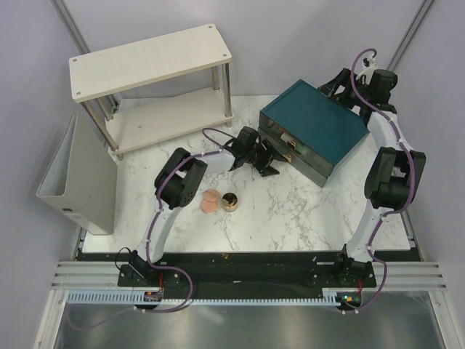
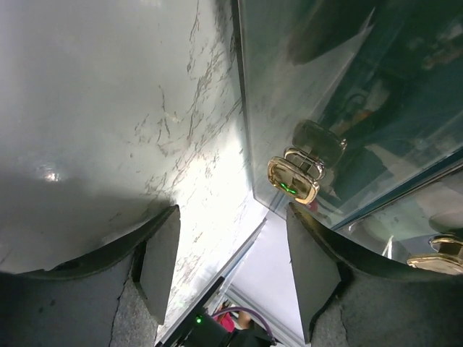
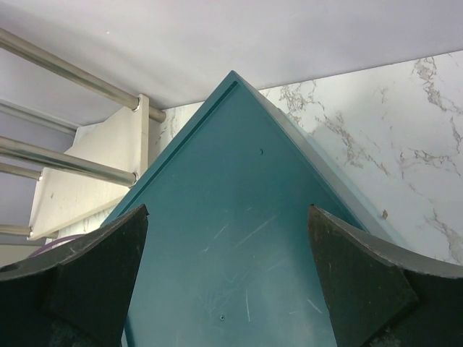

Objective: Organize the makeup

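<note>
A peach-pink sponge [image 1: 210, 201] and a round gold-rimmed pot with a dark centre [image 1: 230, 201] sit side by side on the marble table, just right of the left arm's elbow. The peach tube and the mint-green piece are in the teal box's upper drawer, behind its clear front. My left gripper [image 1: 267, 161] [image 2: 231, 231] is open and empty, low on the table at the teal box's front, close to a gold drawer handle [image 2: 293, 179]. My right gripper [image 1: 341, 86] [image 3: 228, 224] is open and empty, above the back corner of the teal box [image 3: 239, 238].
The teal drawer box [image 1: 312, 123] stands at the back right, with a second gold handle [image 2: 445, 249] in the left wrist view. A two-tier wooden shelf [image 1: 149, 58] stands at the back left. A grey bin [image 1: 73, 182] stands on the table, at its left edge.
</note>
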Robot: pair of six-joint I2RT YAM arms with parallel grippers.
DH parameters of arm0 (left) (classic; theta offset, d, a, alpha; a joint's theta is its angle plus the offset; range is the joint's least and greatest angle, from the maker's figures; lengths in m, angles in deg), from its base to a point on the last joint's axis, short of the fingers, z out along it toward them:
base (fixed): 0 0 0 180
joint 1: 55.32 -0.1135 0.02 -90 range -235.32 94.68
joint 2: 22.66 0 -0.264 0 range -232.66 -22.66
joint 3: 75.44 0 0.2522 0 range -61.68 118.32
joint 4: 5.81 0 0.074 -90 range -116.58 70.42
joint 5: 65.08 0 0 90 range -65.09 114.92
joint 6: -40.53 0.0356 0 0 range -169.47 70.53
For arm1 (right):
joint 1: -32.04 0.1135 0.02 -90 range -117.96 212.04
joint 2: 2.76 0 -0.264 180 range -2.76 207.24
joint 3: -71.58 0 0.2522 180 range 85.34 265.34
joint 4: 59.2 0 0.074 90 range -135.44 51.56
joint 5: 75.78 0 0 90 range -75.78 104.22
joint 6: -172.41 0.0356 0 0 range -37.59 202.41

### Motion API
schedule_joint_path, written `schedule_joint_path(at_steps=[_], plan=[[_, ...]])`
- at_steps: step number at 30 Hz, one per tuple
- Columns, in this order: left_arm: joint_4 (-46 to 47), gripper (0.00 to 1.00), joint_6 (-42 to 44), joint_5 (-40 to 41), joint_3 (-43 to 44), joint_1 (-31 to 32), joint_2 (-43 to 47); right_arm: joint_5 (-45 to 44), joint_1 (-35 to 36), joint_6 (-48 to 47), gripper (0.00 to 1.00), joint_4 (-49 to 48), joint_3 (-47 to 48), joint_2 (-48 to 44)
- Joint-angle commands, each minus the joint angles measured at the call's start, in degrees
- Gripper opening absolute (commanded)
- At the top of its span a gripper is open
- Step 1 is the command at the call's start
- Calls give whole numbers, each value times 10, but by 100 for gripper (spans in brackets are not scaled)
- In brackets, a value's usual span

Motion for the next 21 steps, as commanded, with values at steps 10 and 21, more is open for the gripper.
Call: schedule_joint_path(at_steps=[10,21], plan=[[134,64,-61,-1,-34,6,3,13,1,-2,98,-25,-16,-31],[109,57,-133,44,26,15,-43,17,1,3,98,-42,-34,-33]])
